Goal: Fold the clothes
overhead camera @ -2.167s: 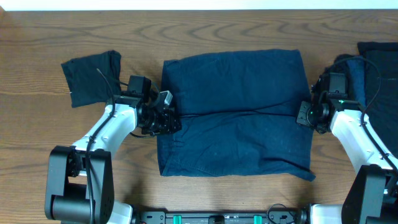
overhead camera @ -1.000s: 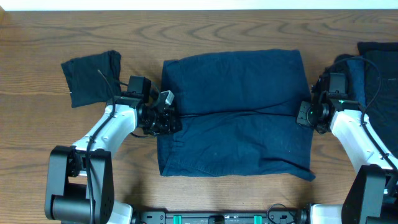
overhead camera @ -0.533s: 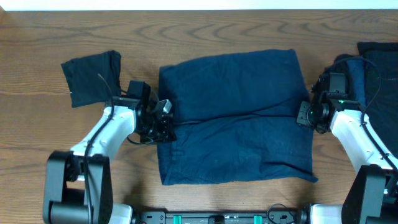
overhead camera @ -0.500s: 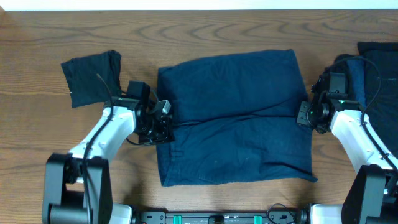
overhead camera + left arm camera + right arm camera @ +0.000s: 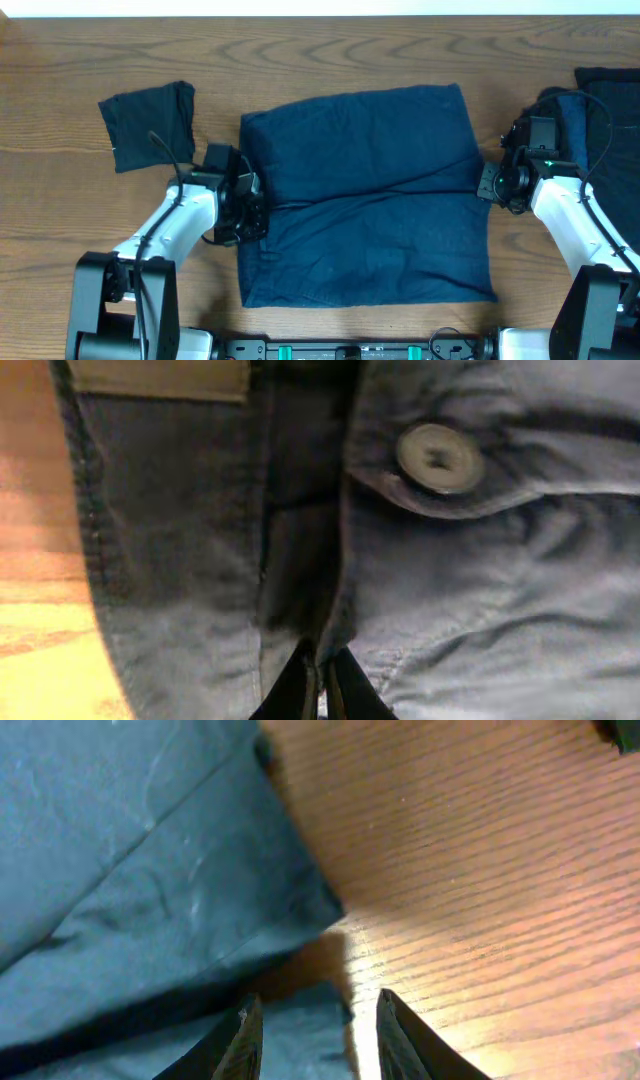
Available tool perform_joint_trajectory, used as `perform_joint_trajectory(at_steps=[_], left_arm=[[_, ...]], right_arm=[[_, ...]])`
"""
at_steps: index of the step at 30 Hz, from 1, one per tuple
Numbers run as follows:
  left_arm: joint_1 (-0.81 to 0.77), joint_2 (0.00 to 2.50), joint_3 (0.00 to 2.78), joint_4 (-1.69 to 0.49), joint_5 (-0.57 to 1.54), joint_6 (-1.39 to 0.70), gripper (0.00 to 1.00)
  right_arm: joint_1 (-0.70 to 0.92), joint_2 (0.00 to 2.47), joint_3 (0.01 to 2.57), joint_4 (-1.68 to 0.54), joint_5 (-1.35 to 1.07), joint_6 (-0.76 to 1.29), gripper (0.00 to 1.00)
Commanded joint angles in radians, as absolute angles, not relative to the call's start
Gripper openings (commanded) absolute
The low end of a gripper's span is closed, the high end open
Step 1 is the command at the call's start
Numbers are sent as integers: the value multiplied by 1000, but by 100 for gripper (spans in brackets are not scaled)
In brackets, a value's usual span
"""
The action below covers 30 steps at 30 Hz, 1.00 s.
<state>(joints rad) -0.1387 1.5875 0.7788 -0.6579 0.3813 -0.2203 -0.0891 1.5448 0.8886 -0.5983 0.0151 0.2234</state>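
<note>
Judging by how things lie, the folding is early on: one small dark piece (image 5: 145, 125) sits folded to the left of the big navy garment (image 5: 365, 195), which lies creased but unfinished on the table (image 5: 330, 50), and more dark cloth (image 5: 610, 100) waits to its right. The left gripper (image 5: 252, 198) is pinched tight on that garment's left edge, while the right gripper (image 5: 490, 185) hangs at its right edge with jaws apart, seemingly holding nothing
</note>
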Motion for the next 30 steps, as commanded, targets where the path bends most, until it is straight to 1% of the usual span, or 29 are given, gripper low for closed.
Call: perform_joint_trajectory(at_steps=[1, 5, 6, 7, 8, 9, 11, 13, 15, 19, 20, 21, 22, 23, 24, 30], left_arm=[[-134, 1581, 731, -637, 319, -294, 6], [-134, 1581, 724, -652, 254, -316, 7], [-134, 1581, 724, -653, 252, -316, 16], [-134, 1581, 725, -653, 253, -316, 39], [-134, 1580, 728, -654, 253, -316, 48], [-134, 1580, 739, -663, 253, -316, 52], [-134, 1576, 782, -706, 253, -316, 53], [-136, 1563, 838, -756, 253, -315, 54], [-140, 1541, 895, -790, 262, -308, 55], [-171, 1496, 950, -775, 302, -304, 54], [-183, 1490, 950, -759, 304, -304, 49], [-196, 1489, 950, -745, 304, -305, 38], [-213, 1492, 950, -730, 304, -305, 29], [-228, 1497, 949, -719, 304, -305, 23], [-246, 1506, 948, -703, 305, -305, 20], [-322, 1604, 945, -665, 302, -305, 19]], right_arm=[[-79, 1541, 892, -596, 9, 218, 36], [-79, 1524, 931, -629, -91, 178, 37], [-79, 1518, 941, -636, -139, 159, 37], [-79, 1512, 951, -643, -187, 137, 37], [-79, 1504, 960, -648, -247, 113, 37], [-79, 1497, 965, -651, -298, 96, 37], [-79, 1482, 967, -651, -405, 60, 36], [-78, 1477, 967, -653, -468, 42, 34], [-76, 1477, 967, -661, -509, 35, 29], [-60, 1478, 962, -693, -512, -1, 10], [-54, 1478, 954, -691, -504, -2, 5], [-48, 1478, 945, -689, -493, -2, 1], [-43, 1478, 937, -687, -479, -2, 1], [-38, 1478, 928, -683, -461, -1, 1], [-34, 1478, 915, -675, -440, -1, 1], [-30, 1480, 834, -606, -426, 30, 1]])
